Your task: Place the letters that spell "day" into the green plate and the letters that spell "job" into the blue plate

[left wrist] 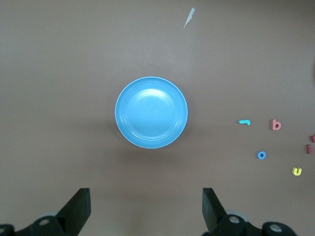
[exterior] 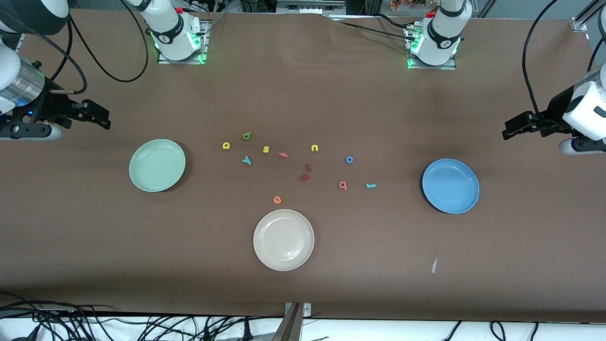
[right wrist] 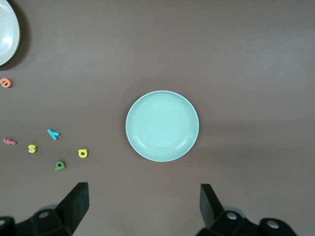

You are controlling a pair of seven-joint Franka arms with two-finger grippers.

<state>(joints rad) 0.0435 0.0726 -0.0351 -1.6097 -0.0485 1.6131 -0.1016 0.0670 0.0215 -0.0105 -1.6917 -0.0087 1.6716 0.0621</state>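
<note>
The green plate lies toward the right arm's end and holds nothing. The blue plate lies toward the left arm's end and also holds nothing. Between them on the cloth are the yellow "d", green "a" and teal "y". The blue "o", pink "b" and teal "j" lie closer to the blue plate. My right gripper hangs open over bare cloth by the green plate. My left gripper hangs open by the blue plate.
A beige-white plate sits nearer the front camera, with an orange "e" beside it. A yellow "s", a yellow "u", a pink "f" and two dark red letters lie among the others. A paper scrap lies near the front edge.
</note>
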